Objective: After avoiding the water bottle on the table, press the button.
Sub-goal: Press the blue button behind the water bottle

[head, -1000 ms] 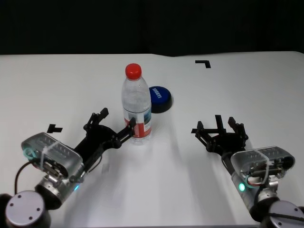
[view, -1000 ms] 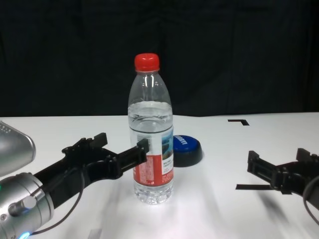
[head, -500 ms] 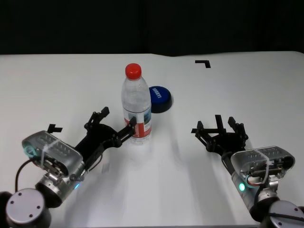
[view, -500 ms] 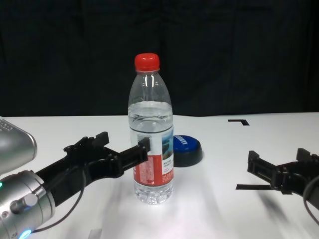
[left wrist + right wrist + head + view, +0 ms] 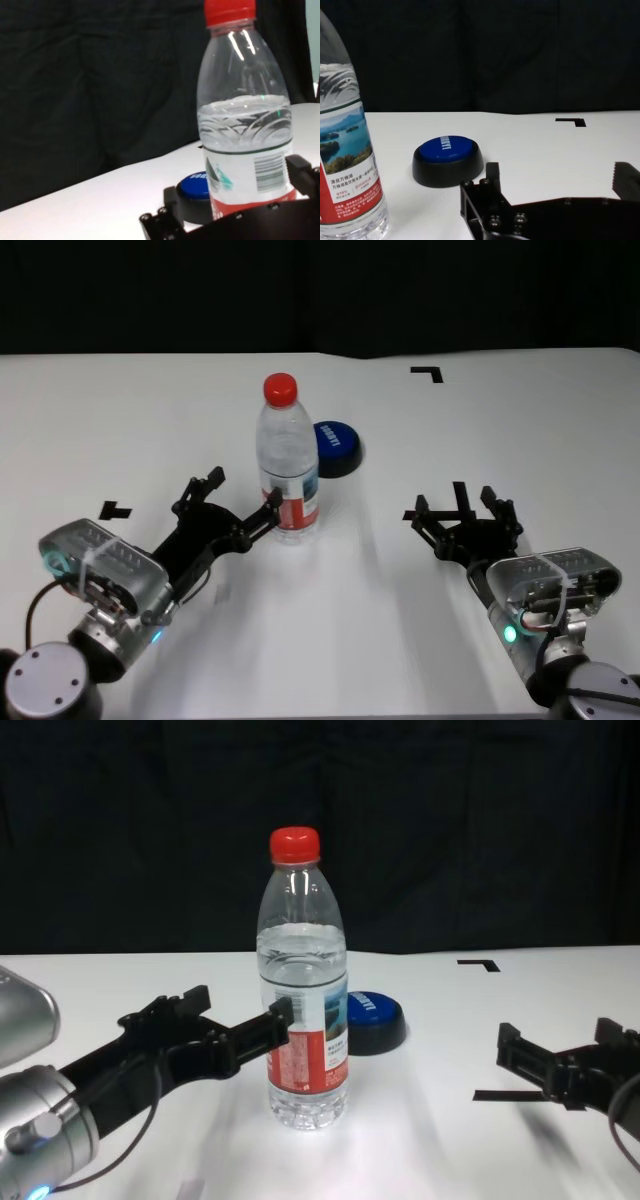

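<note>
The water bottle (image 5: 289, 465) stands upright mid-table, clear with a red cap and a red, white and blue label; it also shows in the chest view (image 5: 303, 990). Just behind it to the right sits the low blue button (image 5: 336, 447) on its dark base (image 5: 374, 1022). My left gripper (image 5: 243, 491) is open, low over the table (image 5: 330, 580) to the left of the bottle, its right fingertip (image 5: 281, 1011) close beside the label. In the left wrist view the bottle (image 5: 244, 125) fills the space ahead, with the button (image 5: 194, 186) behind. My right gripper (image 5: 459, 508) hangs open at the right, apart from both.
Black tape marks lie at the far right (image 5: 428, 372), near my left arm (image 5: 115, 510) and by the right gripper (image 5: 500, 1096). A dark backdrop runs behind the table's far edge. The right wrist view shows the button (image 5: 447, 159) ahead with bare white surface between.
My left arm has drawn slightly left and back, so its right fingertip sits a little farther from the bottle. Bottle, button and right arm have not moved.
</note>
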Robot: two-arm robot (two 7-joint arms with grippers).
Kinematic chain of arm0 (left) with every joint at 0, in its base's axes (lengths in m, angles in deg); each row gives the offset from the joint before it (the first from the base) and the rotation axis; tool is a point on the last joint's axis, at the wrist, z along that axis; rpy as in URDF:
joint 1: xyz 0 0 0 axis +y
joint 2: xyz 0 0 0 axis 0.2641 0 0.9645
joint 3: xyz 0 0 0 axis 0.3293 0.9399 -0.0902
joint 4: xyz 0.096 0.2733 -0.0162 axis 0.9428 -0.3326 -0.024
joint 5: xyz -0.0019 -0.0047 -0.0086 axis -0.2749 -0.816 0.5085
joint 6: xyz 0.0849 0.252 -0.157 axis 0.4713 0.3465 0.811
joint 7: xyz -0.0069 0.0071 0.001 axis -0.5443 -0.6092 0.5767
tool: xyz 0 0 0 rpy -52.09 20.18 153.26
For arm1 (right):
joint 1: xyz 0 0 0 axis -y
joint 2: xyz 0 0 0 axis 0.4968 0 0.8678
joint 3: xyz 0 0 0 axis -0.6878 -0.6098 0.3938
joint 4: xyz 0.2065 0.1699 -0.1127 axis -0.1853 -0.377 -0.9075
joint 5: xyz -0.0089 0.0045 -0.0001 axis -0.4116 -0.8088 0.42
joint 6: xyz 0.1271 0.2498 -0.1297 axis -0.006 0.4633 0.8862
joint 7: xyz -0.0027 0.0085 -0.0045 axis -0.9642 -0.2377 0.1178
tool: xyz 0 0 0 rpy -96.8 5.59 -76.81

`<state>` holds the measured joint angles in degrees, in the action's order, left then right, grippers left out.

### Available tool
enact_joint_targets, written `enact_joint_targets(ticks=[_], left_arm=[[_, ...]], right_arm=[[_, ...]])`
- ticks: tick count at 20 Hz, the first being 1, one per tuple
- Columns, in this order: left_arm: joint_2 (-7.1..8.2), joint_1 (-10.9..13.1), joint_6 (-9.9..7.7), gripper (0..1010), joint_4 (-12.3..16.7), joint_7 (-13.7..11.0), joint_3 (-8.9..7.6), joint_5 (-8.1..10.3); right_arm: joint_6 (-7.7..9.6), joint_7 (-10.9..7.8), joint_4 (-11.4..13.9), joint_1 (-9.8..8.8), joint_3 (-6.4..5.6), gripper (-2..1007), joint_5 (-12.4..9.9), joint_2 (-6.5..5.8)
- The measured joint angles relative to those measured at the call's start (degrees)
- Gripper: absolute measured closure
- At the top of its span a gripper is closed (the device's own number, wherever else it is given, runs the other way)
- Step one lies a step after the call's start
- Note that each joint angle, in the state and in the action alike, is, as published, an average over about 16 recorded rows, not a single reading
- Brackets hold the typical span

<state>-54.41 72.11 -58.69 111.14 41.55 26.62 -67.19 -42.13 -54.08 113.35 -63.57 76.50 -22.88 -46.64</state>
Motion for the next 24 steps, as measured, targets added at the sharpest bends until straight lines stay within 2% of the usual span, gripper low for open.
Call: enact_joint_targets(ticks=[13, 24], left_arm=[[0.93, 5.18, -0.43, 7, 5.12, 2.0, -2.44, -0.45], [0.03, 9.58, -0.82, 7, 9.06, 5.28, -5.41, -2.83]], right_arm=[[0.0, 0.0, 0.0, 0.0, 0.0, 2, 0.0, 0.0], [0.0, 0.0, 0.0, 0.0, 0.0, 2, 0.0, 0.0]])
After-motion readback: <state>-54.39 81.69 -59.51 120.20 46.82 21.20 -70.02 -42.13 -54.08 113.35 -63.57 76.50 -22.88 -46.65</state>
